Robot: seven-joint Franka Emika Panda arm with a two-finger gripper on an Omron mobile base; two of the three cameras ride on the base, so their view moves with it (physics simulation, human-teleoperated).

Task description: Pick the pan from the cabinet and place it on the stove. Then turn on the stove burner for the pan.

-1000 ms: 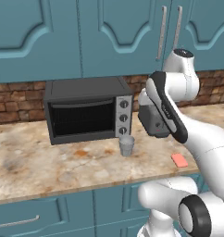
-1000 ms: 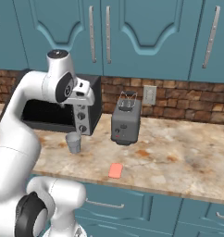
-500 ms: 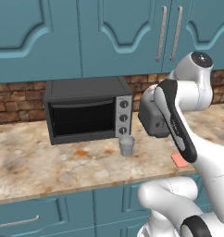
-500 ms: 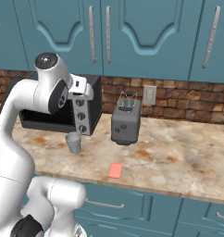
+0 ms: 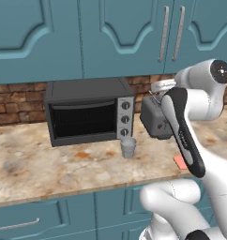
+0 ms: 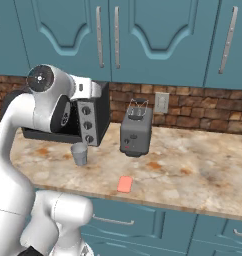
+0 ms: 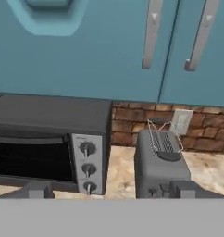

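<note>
Teal raised-panel doors of the cabinet (image 5: 129, 37) are closed across the top of the left base view; judged from this, no task step is complete. Below centre, a matte dark toaster oven (image 5: 89, 111) and a grey cup (image 5: 128, 147) stand on the mottled stone tabletop (image 5: 49, 168).

Right base view: grey boxy toaster (image 6: 136, 131) at centre, flat red sponge (image 6: 125, 184) at lower centre.

Hand view: two silver bar handles (image 7: 152, 34) at upper right. The hand's (image 7: 111, 190) tips sit apart at the bottom edge, released, gripping nothing. The pan's location cannot be told; presumably behind the doors.
</note>
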